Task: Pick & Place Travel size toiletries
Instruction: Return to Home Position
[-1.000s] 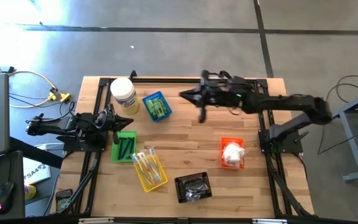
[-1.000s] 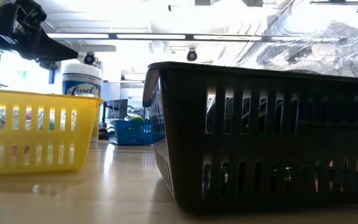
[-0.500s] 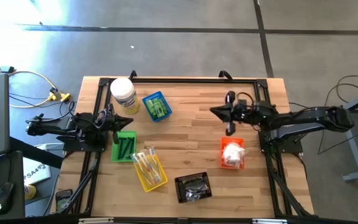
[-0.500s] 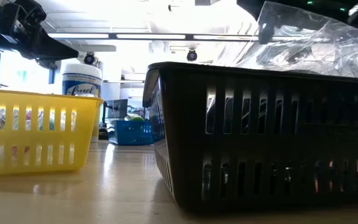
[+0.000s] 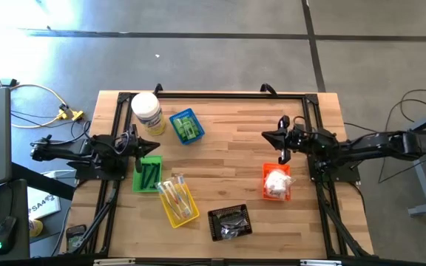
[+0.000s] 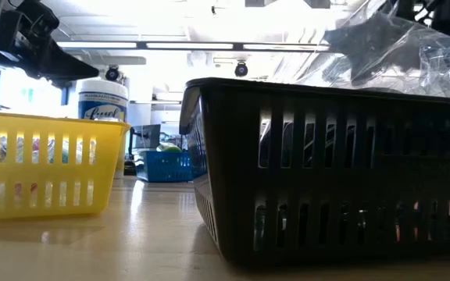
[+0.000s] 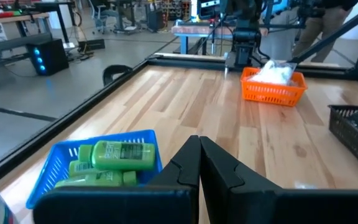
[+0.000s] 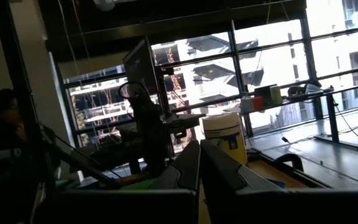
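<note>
From above, green bottles point(image 5: 186, 127) lie in the blue basket point(image 5: 173, 118) near the left gripper point(image 5: 152, 145); white packets point(image 5: 276, 181) fill the orange basket point(image 5: 265, 171) beside the right gripper point(image 5: 282, 154). Left wrist view: the bottles lie flat, side by side, beyond that gripper's fingers, which are pressed together. Right wrist view: its fingers are likewise pressed together.

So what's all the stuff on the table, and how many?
Table: one, light wood.
Jar: one, white with yellow label, far left corner.
Blue basket: one, beside the jar.
Green bottles: at least three, in the blue basket.
Green basket: one, left side, dark things inside.
Yellow basket: one, near edge, thin sticks inside.
Black basket: one, near edge, clear wrappers inside.
Orange basket: one, right side, white packets inside.
Left tool: one, dark, shut, by the green basket.
Right tool: one, dark, shut, by the orange basket.
</note>
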Controlling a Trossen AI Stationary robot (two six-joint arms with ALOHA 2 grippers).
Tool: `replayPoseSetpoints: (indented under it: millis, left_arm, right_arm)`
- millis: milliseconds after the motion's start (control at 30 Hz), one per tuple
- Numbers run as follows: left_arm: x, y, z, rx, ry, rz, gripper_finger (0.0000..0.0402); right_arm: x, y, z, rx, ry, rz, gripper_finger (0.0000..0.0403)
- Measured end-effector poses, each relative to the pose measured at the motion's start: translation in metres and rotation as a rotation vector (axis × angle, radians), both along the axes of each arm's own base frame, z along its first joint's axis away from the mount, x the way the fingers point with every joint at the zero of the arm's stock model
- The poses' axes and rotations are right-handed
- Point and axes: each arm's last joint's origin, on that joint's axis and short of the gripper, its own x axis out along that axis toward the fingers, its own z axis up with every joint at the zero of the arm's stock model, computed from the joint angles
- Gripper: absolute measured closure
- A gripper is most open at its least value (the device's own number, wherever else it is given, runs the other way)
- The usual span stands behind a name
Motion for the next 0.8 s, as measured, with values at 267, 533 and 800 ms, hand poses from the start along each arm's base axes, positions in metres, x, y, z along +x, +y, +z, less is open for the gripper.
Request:
replayPoseSetpoints:
  millis: [267,533,800]
  left_arm:
    - [0.001,0.0,0.0,0.022,-0.006,0.01,0.0402]
    - [0.0,0.001,0.001,0.021,-0.016,0.035,0.0402]
    - [0.0,0.001,0.01,-0.038,-0.112,0.052,0.0402]
  right_arm:
    - [-0.005,0.001,-0.003,-0.048,-0.028,-0.005,0.0399]
    - [-0.017,0.003,-0.006,-0.115,-0.079,-0.041,0.0399]
    - [-0.019,0.005,-0.013,-0.136,0.028,0.013,0.0399]
